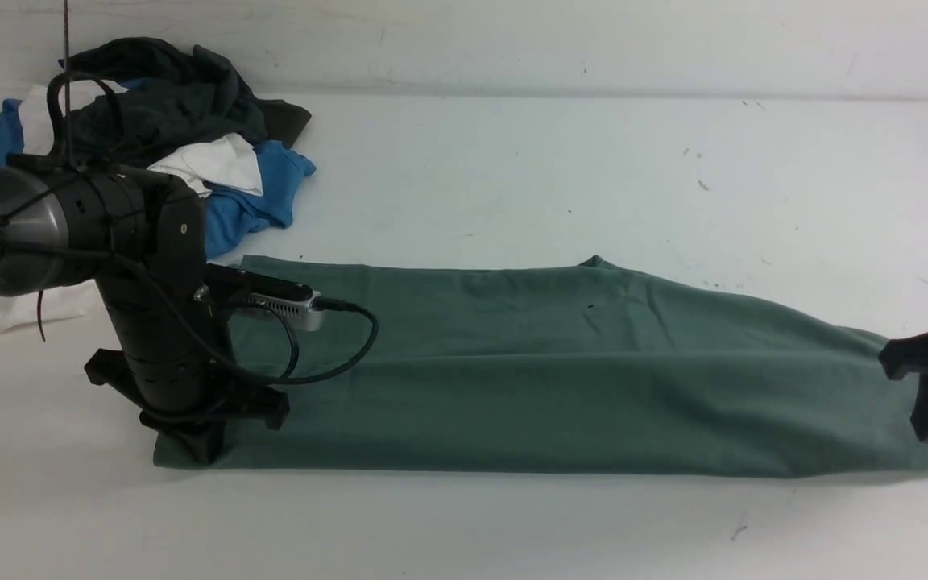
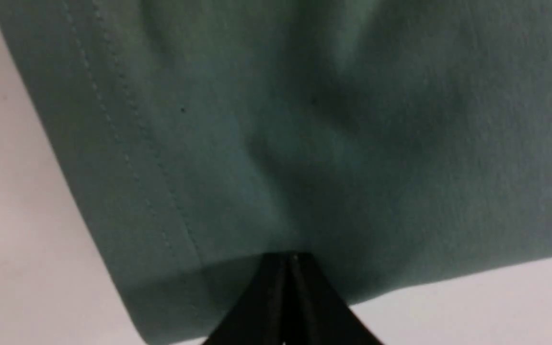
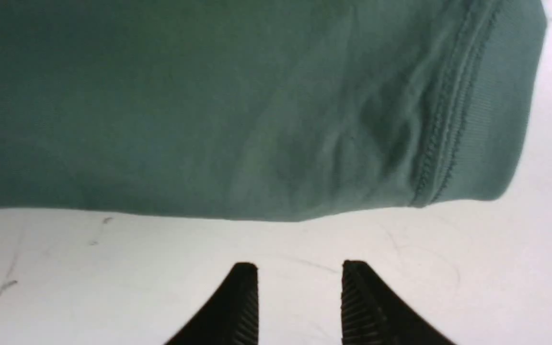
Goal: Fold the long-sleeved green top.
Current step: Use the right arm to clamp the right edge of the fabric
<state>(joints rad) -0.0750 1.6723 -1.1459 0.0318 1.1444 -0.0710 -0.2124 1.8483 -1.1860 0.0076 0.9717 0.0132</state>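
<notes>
Green long-sleeved top [image 1: 512, 411] spread in a long strip across the white table [image 1: 464, 532], an arm at each end.
At the left end, the left gripper [image 2: 288, 261] has its fingertips together on the cloth near the near edge; whether they pinch fabric, I cannot tell. If they do, lifting or swinging that arm could drag the layers askew; a pile of dark, blue and white clothes [image 1: 263, 189] lies close behind and might get caught up. Along the middle, the upper layer could slip or crease if only one end is pulled. At the right end, the right gripper [image 3: 300, 268] has parted fingers holding nothing; closing away from the edge would miss the fabric.
</notes>
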